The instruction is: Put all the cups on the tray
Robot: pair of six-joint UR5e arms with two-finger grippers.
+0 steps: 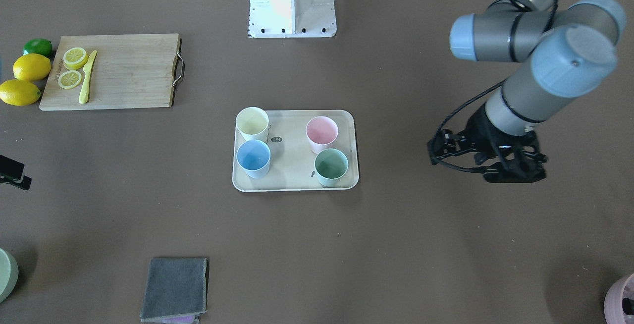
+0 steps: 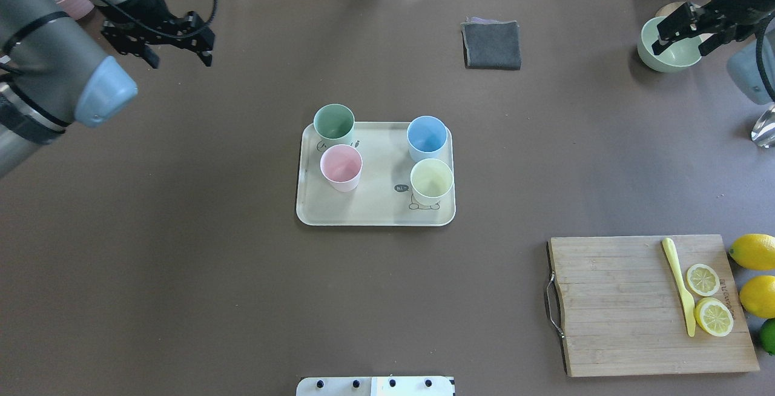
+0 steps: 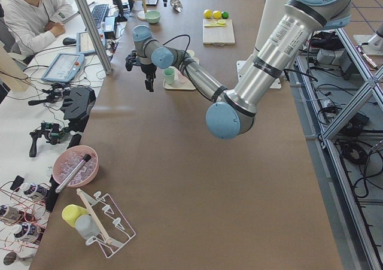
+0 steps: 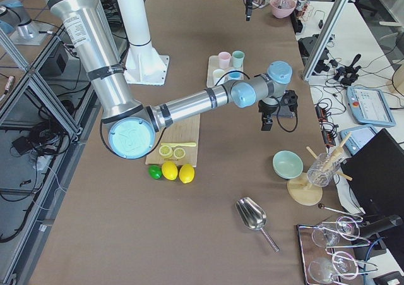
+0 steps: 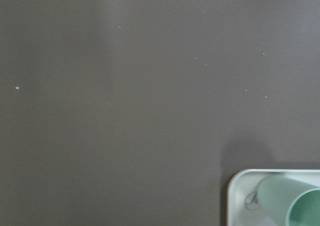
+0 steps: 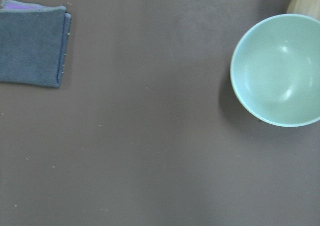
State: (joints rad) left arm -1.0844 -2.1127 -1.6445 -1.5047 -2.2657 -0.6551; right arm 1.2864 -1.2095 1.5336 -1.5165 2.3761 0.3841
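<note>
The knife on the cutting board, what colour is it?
Pale yellow; the knife shows best in the overhead exterior view.

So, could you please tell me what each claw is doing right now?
Left claw: open, holding nothing.
Right claw: open, holding nothing.

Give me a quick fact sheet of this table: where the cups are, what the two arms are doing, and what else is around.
Cups: pale yellow tumbler, pink tumbler, light blue tumbler, mint green tumbler; all upright
Location: all four on the cream rectangular tray
Left gripper: open, empty, away from the tray
Right gripper: open, empty, near the pale green bowl
Elsewhere: wooden cutting board with lemon slices and a yellow knife; folded grey cloth
</note>
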